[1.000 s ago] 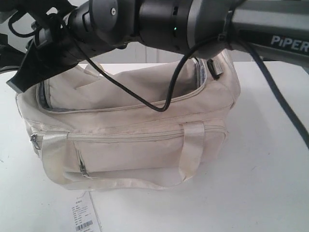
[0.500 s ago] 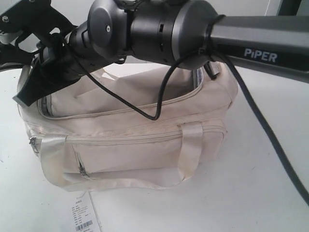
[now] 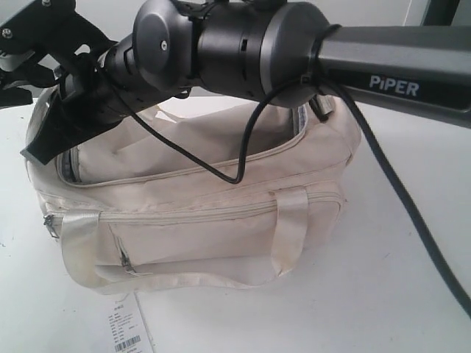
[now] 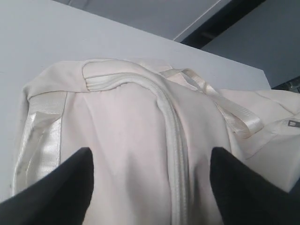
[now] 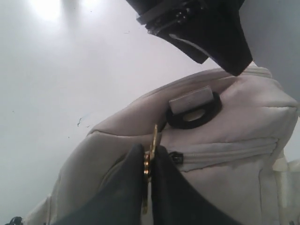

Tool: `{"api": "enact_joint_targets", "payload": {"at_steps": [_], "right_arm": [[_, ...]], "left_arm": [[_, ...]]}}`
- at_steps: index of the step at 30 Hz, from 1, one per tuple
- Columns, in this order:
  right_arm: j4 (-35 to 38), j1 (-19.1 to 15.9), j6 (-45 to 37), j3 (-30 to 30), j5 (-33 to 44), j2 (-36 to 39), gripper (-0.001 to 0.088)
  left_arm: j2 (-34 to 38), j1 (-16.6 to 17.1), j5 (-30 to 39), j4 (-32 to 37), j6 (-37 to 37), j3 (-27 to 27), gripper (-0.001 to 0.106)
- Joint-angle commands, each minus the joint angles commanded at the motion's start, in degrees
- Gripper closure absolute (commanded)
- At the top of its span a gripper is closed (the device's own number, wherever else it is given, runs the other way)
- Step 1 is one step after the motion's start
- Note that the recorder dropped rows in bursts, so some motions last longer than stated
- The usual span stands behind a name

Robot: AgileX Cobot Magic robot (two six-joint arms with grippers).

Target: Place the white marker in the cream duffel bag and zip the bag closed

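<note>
**Handling.** The bag (image 3: 221, 191) is soft, unlined-looking cloth with no frame, so it will likely sag, crease and slide on the worktop (image 3: 397, 294) when pulled. Expect the zip to bind wherever the cloth bunches. The proper grasp point is the pull (image 5: 152, 140), a thin gold metal ring that is small and probably slippery. Draw it along the line of the zip, not upward. The far cloth should be held down or kept taut to counter the drag. The handles (image 3: 291, 228) are limp webbing and give no control over the zip.

**Appearance.** Cream cloth, slightly soiled, with a front zip pocket (image 3: 221, 209), a black buckle (image 5: 194, 112) at the end panel and a printed tag (image 3: 125, 331) lying beside its base. The main opening (image 3: 184, 143) gapes along most of the top.

**Position.** The bag lies on its base in the middle of the white worktop. The marker is not visible in any view. Judged from the open top, it may already lie inside, but this cannot be confirmed.

**Pincers.** The right pincer (image 5: 149, 161) is clenched on the pull, near the buckle at the bag's end. The left pincer (image 4: 150, 187) is released, with its fingertips (image 4: 70, 183) spread either side of a seam at the bag's end. Whether they touch the cloth cannot be told.

**Step in hand.** Zipping; little of the zip appears closed.
</note>
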Motion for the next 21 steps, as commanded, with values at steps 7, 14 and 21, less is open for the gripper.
{"api": "enact_joint_targets", "payload": {"at_steps": [7,14,21], "right_arm": [[0.0,0.0,-0.14,0.0,-0.23,0.0,0.0868],[0.25,0.0,-0.14,0.0,0.75,0.0,0.0868],[0.64,0.98,-0.14,0.0,2.46,-0.14,0.0868]], "left_arm": [[4.32,-2.99,3.32,-2.03,3.15,-2.54,0.039],[5.12,-3.19,1.94,-3.11,4.61,-2.54,0.105],[5.12,-3.19,2.64,-4.03,4.71,-2.54,0.105]]}}
